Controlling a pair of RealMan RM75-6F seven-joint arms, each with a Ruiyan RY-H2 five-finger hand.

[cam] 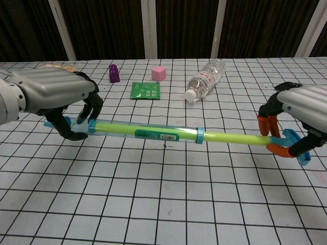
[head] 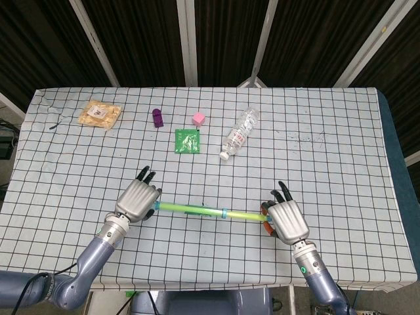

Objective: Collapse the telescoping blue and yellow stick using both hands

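White cloth ruled in a black grid covers the table [head: 341,151], and its front edge runs just below both forearms in the head view. At the far left, close to the back-left corner, lies a snack packet [head: 100,114]. Nearer the robot, the left hand [head: 138,199] curls its dark fingers [cam: 94,108] around the left end of the telescoping stick [cam: 153,132], thumb under, fingers over the top, so it grips the clear blue outer tube. The stick is held off the cloth, running almost level from left to right across the front-middle of the table; the yellow inner tube fills the blue tube up to a blue collar, then shows bare as a short thin stretch toward the right. Behind it, well apart, stand a purple block [head: 158,117], a green sachet [head: 187,141], a pink cube [head: 198,119] and a plastic bottle [head: 239,134] lying on its side, cap toward the robot. These form a loose row across the back-middle, leaving a broad open band of cloth between them and the stick. The right hand [head: 286,220] pinches the stick's right end, its orange-tipped fingers [cam: 264,125] closed over the yellow tube beside a blue end cap. Beyond it, the right part of the table stretches bare to the right edge.
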